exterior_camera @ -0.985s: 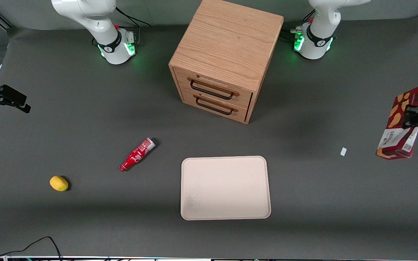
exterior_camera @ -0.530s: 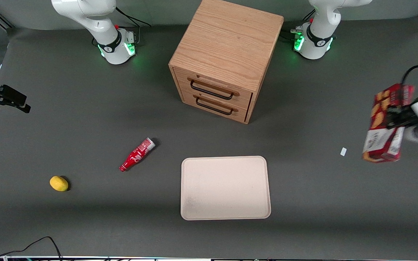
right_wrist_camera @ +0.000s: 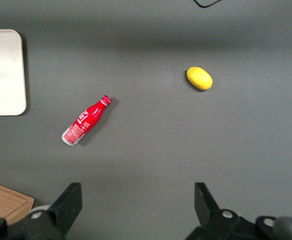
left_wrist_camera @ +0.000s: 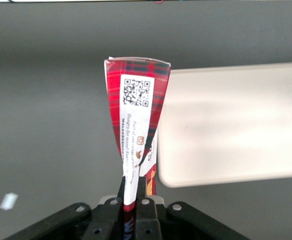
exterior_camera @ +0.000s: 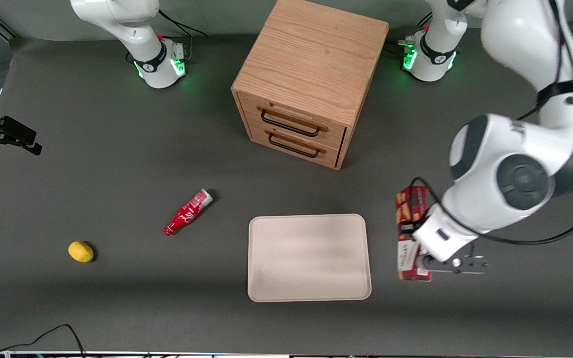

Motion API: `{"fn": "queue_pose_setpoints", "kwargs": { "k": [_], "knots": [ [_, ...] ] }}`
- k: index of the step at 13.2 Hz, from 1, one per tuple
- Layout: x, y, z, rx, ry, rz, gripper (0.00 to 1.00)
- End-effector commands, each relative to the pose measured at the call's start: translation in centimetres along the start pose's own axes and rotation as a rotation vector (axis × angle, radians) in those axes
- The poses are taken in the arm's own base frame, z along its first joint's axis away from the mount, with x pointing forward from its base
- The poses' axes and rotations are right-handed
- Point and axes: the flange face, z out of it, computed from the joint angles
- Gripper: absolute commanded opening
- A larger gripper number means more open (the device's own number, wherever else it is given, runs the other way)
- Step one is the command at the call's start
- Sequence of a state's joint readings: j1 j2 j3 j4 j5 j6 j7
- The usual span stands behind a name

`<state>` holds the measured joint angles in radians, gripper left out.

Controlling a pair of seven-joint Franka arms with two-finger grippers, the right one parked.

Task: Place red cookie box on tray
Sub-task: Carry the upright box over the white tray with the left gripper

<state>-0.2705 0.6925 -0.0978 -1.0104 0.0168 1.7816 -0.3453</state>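
The red cookie box (exterior_camera: pixel 410 233) hangs above the table just beside the tray (exterior_camera: pixel 309 257), on the working arm's side of it. My gripper (exterior_camera: pixel 412 233) is shut on the box about midway along its length. In the left wrist view the box (left_wrist_camera: pixel 136 115) runs out from between the black fingers (left_wrist_camera: pixel 146 200), its white label with a QR code facing the camera, and the cream tray (left_wrist_camera: pixel 235 125) lies flat beside it. Nothing rests on the tray.
A wooden two-drawer cabinet (exterior_camera: pixel 309 79) stands farther from the front camera than the tray. A small red bottle (exterior_camera: pixel 187 212) and a yellow lemon (exterior_camera: pixel 81 251) lie toward the parked arm's end. A small white scrap (left_wrist_camera: pixel 8 201) lies on the table near the box.
My gripper has carried the box from the working arm's end of the table in toward the tray, nearer the front camera. The arm's large joints have swung into the front view.
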Motion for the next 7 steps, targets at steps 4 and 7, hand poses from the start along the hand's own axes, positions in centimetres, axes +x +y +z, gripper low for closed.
{"fn": "queue_pose_setpoints", "kwargs": {
  "k": [4,7],
  "knots": [
    [1.6,6.0,7.9,-0.053,0.108,-0.171,0.0],
    [1.4,7.9,12.4,-0.022,0.139,-0.148,0.0]
  ]
}}
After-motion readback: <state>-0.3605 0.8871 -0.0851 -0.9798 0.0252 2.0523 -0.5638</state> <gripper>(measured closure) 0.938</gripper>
